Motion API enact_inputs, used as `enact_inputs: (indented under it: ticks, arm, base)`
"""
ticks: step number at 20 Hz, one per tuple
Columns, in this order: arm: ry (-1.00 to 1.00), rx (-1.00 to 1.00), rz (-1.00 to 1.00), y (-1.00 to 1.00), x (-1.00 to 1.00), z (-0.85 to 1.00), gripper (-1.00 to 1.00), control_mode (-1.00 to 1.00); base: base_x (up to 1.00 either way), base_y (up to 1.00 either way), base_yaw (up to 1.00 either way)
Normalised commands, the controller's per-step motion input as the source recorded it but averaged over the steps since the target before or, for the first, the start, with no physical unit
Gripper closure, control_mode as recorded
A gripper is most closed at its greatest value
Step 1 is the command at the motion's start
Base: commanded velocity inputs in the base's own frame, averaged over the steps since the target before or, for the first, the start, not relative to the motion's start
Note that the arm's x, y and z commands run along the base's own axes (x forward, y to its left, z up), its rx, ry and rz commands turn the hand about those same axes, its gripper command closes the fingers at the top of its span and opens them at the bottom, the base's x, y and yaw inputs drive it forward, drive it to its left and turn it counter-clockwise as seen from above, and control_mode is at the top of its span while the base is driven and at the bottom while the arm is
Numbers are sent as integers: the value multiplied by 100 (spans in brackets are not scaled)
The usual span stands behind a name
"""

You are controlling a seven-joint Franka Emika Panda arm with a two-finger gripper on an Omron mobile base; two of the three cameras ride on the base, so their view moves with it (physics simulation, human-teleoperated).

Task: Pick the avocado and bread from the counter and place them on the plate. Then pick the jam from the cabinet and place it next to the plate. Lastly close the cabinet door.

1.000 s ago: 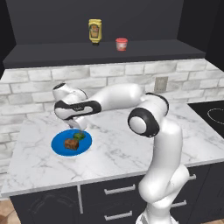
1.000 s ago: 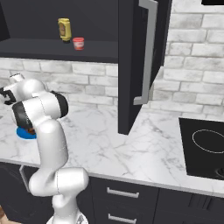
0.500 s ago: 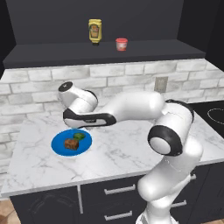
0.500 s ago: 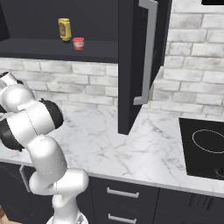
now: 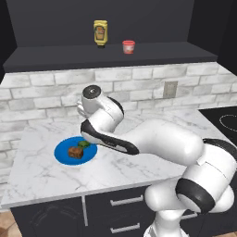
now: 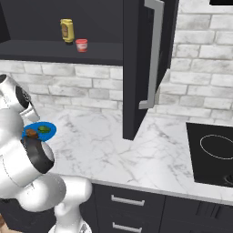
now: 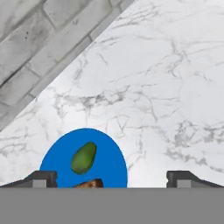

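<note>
Claw (image 7: 111,177) higher above plate (image 7: 52,164) now

In your hand view the bread (image 7: 87,184) is cut off at 6 o'clock, only its top edge showing. The yellow bottle's (image 5: 100,33) label is too small to read.

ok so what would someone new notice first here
Probably the blue plate at the left of the counter, with the bread and avocado already on it. Next, the white arm arching above it, the open gripper empty. Then the cabinet door hanging open, with the jam beside a yellow bottle on the shelf.
</note>
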Motion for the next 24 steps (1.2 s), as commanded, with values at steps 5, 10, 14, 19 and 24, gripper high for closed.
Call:
enact_inputs:
  ticks: [5, 10, 14, 19, 24]
  arm:
    - [-4, 7, 13, -42, -49, 63, -100, -100]
    - [-4, 0, 16, -23, -53, 60, -100, -100]
    - [-4, 0, 16, -17, -56, 58, -100, -100]
    - [-6, 0, 15, -24, -56, 54, -100, -100]
    - [-8, -2, 15, -30, -54, 52, -100, -100]
  base:
    - [0, 0, 0]
    - [0, 0, 0]
    - [0, 0, 0]
    - [0, 0, 0]
    - [0, 0, 0]
